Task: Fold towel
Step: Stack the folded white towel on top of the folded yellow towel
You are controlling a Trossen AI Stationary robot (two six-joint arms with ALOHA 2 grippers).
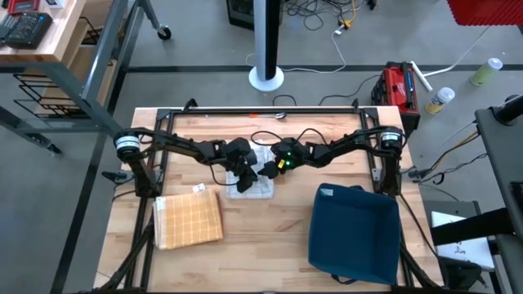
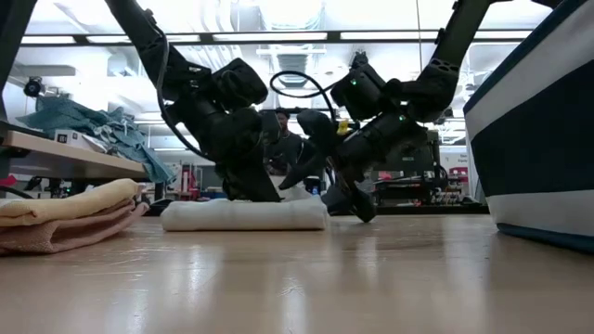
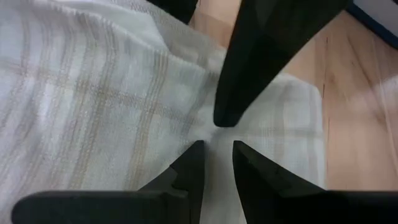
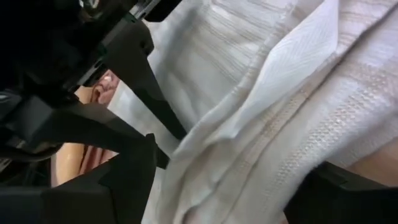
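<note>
- Two arms meet over the middle of the wooden table [image 1: 270, 229], both working on one white towel [image 1: 252, 186] with faint beige checks.
- White towel: lies near the table's centre, folded into a low flat pad in the low view [image 2: 243, 215]; part of it rises between the grippers.
- Left gripper [image 1: 243, 174]: down on the towel's left part. In the left wrist view its two fingers [image 3: 186, 171] stand close together with only a narrow gap, tips pressed on the cloth [image 3: 93, 106]. Whether a fold is actually pinched between them cannot be told.
- Right gripper [image 1: 268, 171]: at the towel's right edge, just beside the left gripper. Its jaws stand wide apart; in the right wrist view a bunched fold of towel [image 4: 261, 124] lies between the fingers [image 4: 124, 180], not clamped.
- The right gripper's finger also shows in the left wrist view, its tip touching the cloth just ahead of the left fingers.
- Folded yellow checked towel [image 1: 189, 219]: lies flat on the table's left part, well apart from the white one.
- Dark blue bin [image 1: 353, 233]: stands on the table's right part, near the front edge.
</note>
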